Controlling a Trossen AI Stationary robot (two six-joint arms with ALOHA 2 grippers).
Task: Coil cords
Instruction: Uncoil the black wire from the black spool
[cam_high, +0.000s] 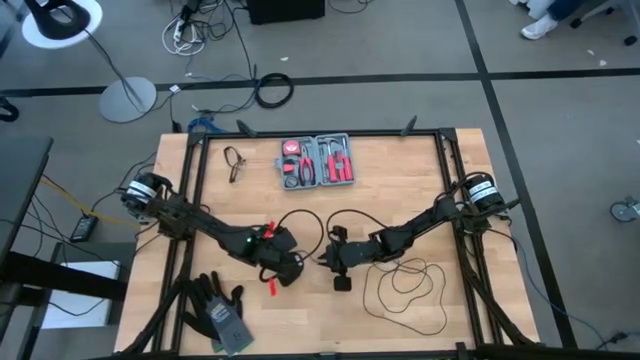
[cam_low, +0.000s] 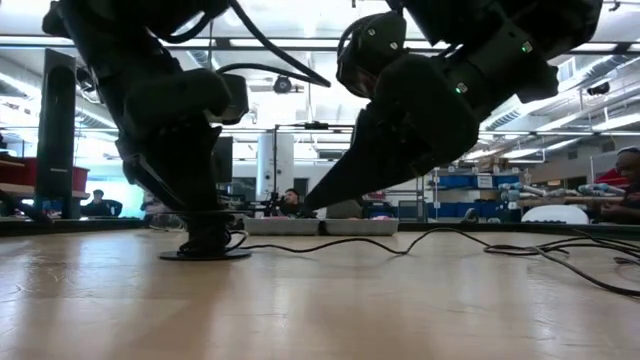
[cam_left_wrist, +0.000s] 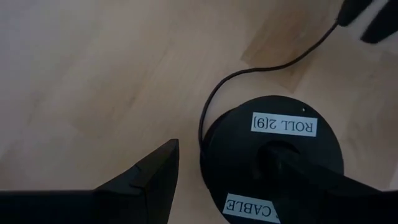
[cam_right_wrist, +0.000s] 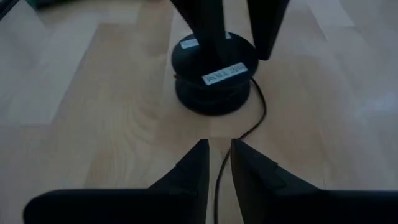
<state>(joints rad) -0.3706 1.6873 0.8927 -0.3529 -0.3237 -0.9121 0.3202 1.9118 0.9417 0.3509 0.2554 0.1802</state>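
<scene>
Left gripper (cam_left_wrist: 217, 180), wide, pins the spool (cam_left_wrist: 273, 149); the wire (cam_right_wrist: 249, 124) runs from it beneath the right gripper's (cam_right_wrist: 219, 165) slightly open fingers.

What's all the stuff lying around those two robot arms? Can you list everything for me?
spool: one, black with white labels, table middle, under the left gripper
wire: one, thin black, from the spool to loose loops on the table's right
tool kit: one, grey case with red tools, far edge
gloves: a pair, dark grey, near left
small strap: one, dark, far left
left gripper: one, dark, fingers astride the spool
right gripper: one, dark, above the wire
</scene>
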